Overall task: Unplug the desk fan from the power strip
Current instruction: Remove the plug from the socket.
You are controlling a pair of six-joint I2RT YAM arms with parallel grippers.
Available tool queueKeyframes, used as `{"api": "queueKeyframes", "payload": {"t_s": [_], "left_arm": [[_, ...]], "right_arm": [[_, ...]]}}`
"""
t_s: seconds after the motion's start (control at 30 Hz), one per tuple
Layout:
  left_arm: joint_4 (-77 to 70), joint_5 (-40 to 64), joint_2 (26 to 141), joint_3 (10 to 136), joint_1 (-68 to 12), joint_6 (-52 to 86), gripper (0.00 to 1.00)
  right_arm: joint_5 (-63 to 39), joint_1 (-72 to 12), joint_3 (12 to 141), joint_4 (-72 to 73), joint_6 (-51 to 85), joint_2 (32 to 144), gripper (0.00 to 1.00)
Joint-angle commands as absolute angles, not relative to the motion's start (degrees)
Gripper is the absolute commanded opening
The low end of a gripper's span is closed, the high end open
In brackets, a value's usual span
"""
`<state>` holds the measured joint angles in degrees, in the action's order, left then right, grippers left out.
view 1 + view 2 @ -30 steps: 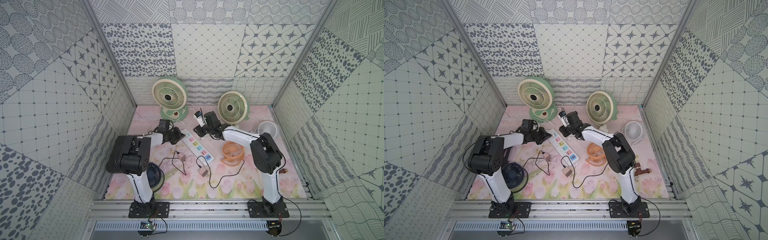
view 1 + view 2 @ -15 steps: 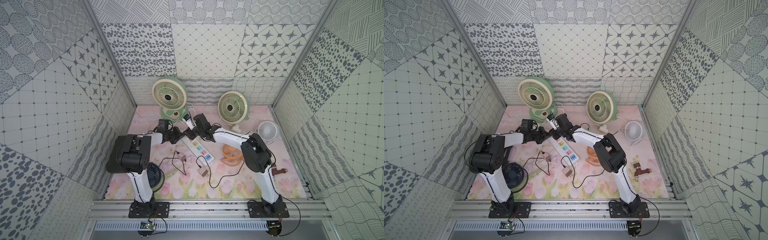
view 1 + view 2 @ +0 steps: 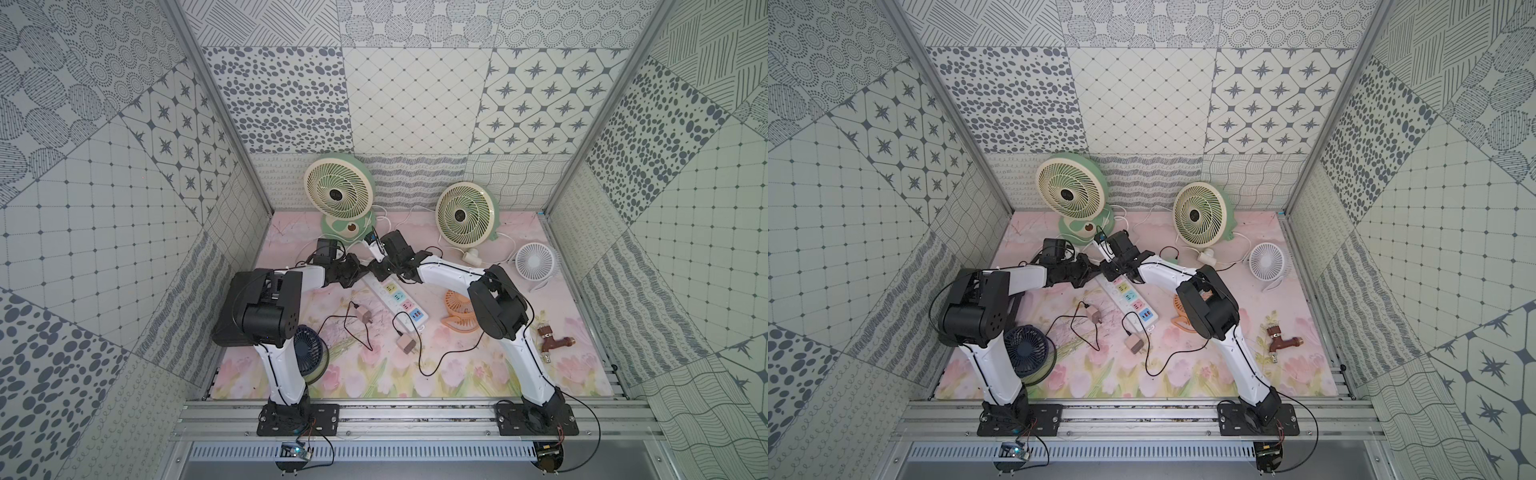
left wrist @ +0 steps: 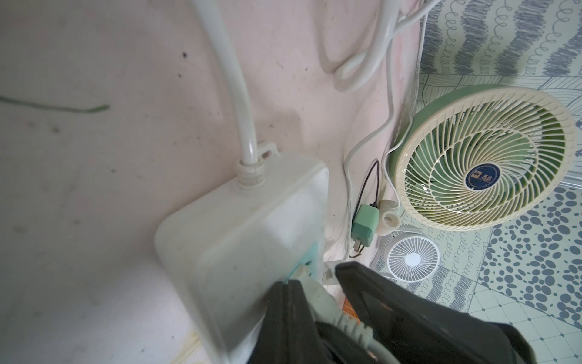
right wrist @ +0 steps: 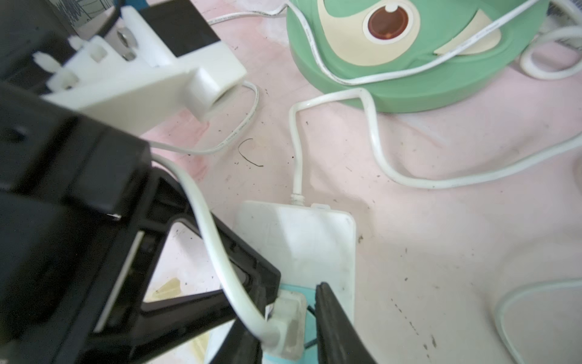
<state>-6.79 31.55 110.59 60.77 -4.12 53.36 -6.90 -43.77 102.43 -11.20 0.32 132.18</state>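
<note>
The white power strip (image 3: 399, 299) (image 3: 1129, 297) lies slantwise mid-mat, and both grippers meet at its far end. A white plug (image 5: 288, 324) (image 4: 318, 290) sits in the end blue socket, its white cord looping over my left gripper. My left gripper (image 3: 359, 272) (image 4: 288, 283) is shut, its tips pressed on the strip (image 4: 239, 220) beside the plug. My right gripper (image 3: 380, 272) (image 5: 289, 315) straddles the plug, with a thin gap showing at one finger (image 5: 330, 315); the other finger is partly behind the cord. Two green-and-cream desk fans (image 3: 338, 193) (image 3: 465, 214) stand behind. I cannot tell which one the cord serves.
A small white fan (image 3: 536, 262) and a loose white plug (image 3: 471, 255) lie at the back right. An orange fan (image 3: 459, 309), a dark blue fan (image 3: 309, 351), two adapters (image 3: 365, 316) (image 3: 406, 344) with black cables and a brown tap (image 3: 552, 338) lie nearer the front. White cords cross the mat behind the strip.
My right arm swung left from beside the right-hand fan to the strip's far end, and its jaws narrowed round the plug. The left arm stayed put.
</note>
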Motion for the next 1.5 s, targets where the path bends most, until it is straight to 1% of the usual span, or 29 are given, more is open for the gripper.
{"api": "queueKeyframes", "payload": {"t_s": [0.0, 0.2, 0.47, 0.67, 0.97, 1.07, 1.17, 1.23, 1.47], "left_arm": [[-5.0, 30.0, 111.3, 60.6, -3.8, 52.3, 0.00], [-4.4, 29.6, 111.5, 60.6, -3.8, 52.1, 0.00], [-1.3, 27.7, 111.9, 61.2, -3.7, 50.7, 0.00], [-1.2, 27.1, 112.3, 60.9, -3.4, 51.0, 0.00], [-2.6, 27.8, 112.6, 59.6, -2.4, 51.9, 0.00], [-2.7, 27.9, 112.9, 59.5, -2.4, 51.9, 0.00], [-2.7, 27.9, 112.9, 59.5, -2.3, 51.9, 0.00], [-2.7, 27.9, 113.1, 59.4, -2.2, 51.9, 0.00], [-3.5, 28.0, 112.2, 57.7, -1.1, 51.9, 0.00]], "right_arm": [[-6.5, -43.9, 104.6, -11.2, 1.1, 133.7, 0.22], [-6.5, -44.3, 104.1, -11.2, 0.8, 133.0, 0.00], [-8.6, -43.9, 102.0, -8.9, 2.1, 130.4, 0.00], [-2.0, -48.0, 99.6, -7.2, -4.2, 128.4, 0.00], [-6.4, -44.0, 98.4, -5.9, 3.9, 128.2, 0.00], [-6.4, -44.8, 98.2, -5.9, 3.0, 128.2, 0.00], [-2.6, -47.0, 97.7, -5.8, -0.9, 127.9, 0.00], [-1.9, -47.6, 97.6, -5.8, -2.1, 127.8, 0.00], [-7.4, -43.3, 96.7, -5.3, 5.8, 127.1, 0.00]]}}
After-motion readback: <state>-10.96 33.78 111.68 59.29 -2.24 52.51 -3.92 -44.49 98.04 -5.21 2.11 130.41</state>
